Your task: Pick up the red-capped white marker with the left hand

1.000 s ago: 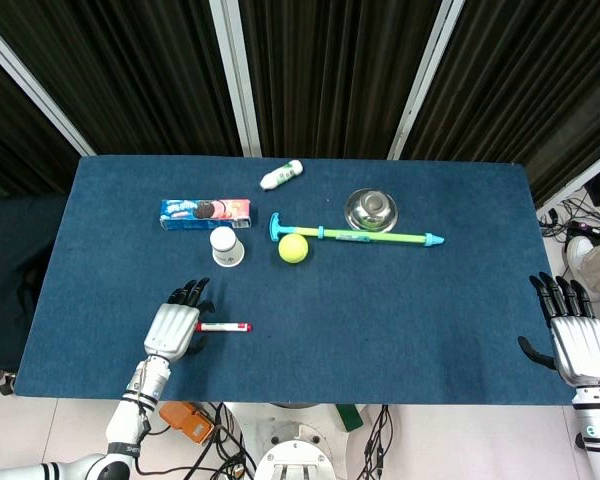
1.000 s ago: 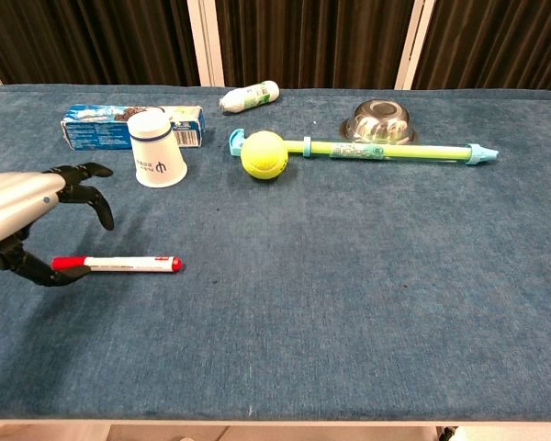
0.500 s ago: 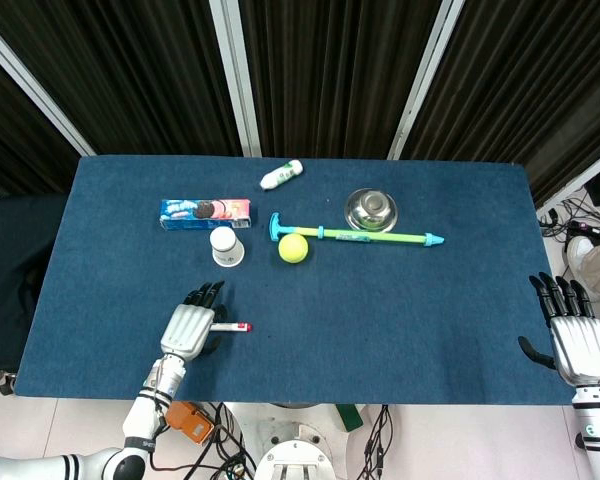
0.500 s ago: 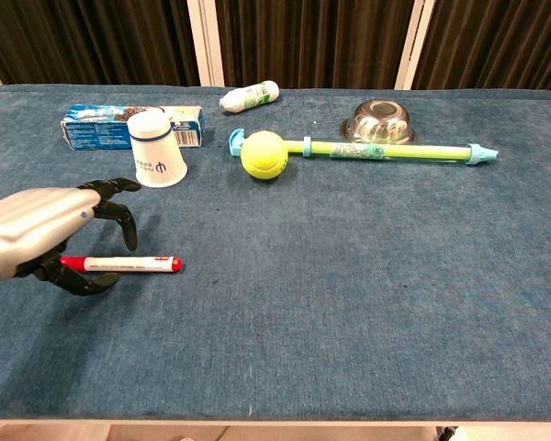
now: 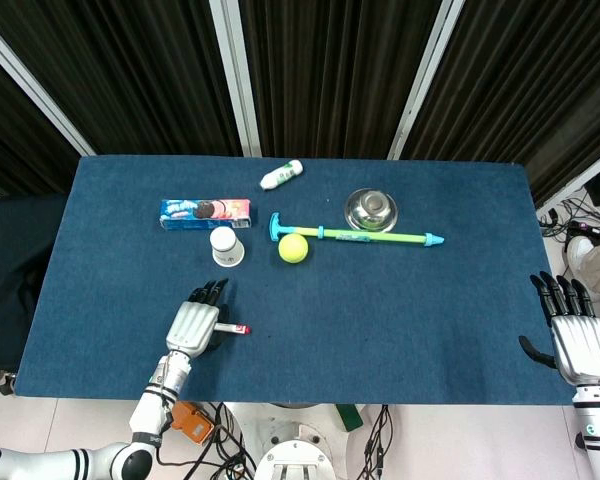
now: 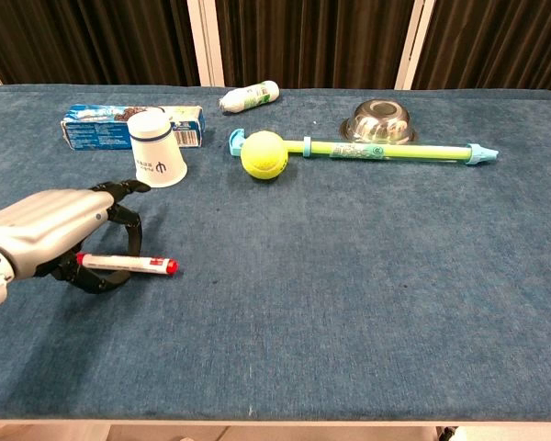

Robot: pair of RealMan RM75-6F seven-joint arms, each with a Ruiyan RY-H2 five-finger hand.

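The white marker [image 6: 133,265] with its red cap [image 6: 168,266] lies flat on the blue table [image 6: 349,303] near the front left. My left hand [image 6: 55,230] arches over the marker's left end, with its fingers [image 6: 129,230] curved above the barrel and the thumb below it. The fingers have closed onto the marker. From the head view, the left hand [image 5: 195,322] covers most of the marker [image 5: 235,328], leaving only the right end visible. My right hand [image 5: 580,342] rests by the table's front right corner, fingers apart and holding nothing.
An upturned paper cup [image 6: 156,147] stands just beyond the left hand, with a cookie box [image 6: 92,127] behind it. A tennis ball [image 6: 264,153], a long green-blue toy [image 6: 386,150], a steel bowl [image 6: 378,121] and a small white bottle [image 6: 250,96] lie further back.
My left hand has moved right and forward over the marker's left end, and its fingers have curled down closer around the barrel. The right hand has not moved.
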